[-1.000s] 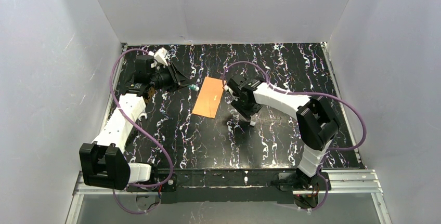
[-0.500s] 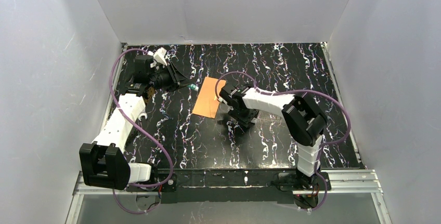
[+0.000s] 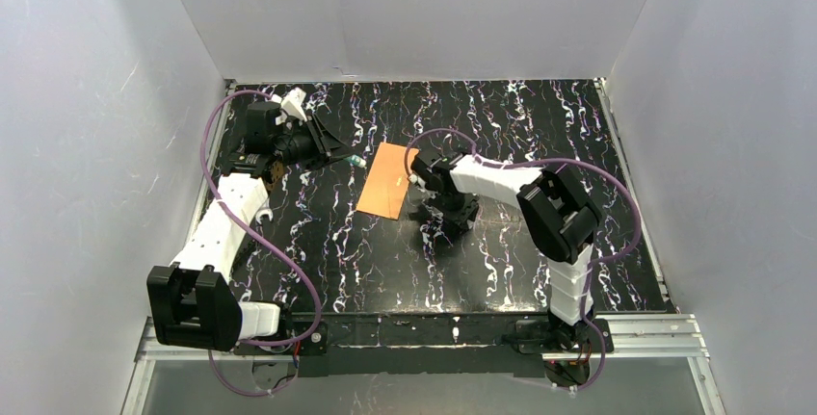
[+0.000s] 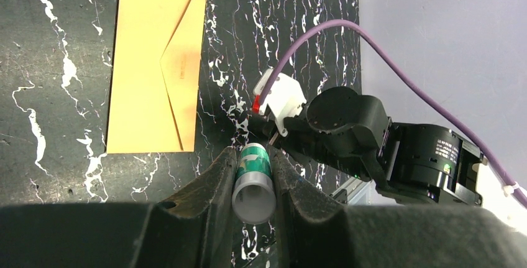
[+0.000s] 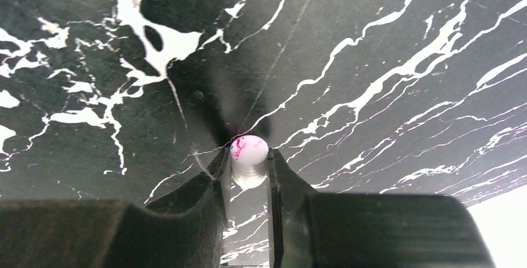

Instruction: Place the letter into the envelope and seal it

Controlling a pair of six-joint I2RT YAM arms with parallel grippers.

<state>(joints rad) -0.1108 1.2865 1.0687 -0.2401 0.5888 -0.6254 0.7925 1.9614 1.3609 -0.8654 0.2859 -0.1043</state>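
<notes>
Orange envelope [image 3: 385,180] lies flat at the centre of the top view on the black marbled table [image 3: 501,271], flap folded down. In the left wrist view it fills the upper left. Letter not seen in any view — likely inside, cannot confirm. Whether the flap is stuck down, cannot tell.

Risk, as I judge it: the small white cap [image 5: 248,150], pink-stained on top, sits just right of the envelope and looks short and smooth. An off-centre pinch could squirt it out and send it rolling. An unglued flap could also spring up.

Right gripper [image 5: 248,159]: jaws narrow, pressed against both sides of the cap.

Left gripper [image 4: 252,156], upper left of the top view, apart from the envelope — jaws clamped on a green-labelled tube [image 4: 253,184].
</notes>
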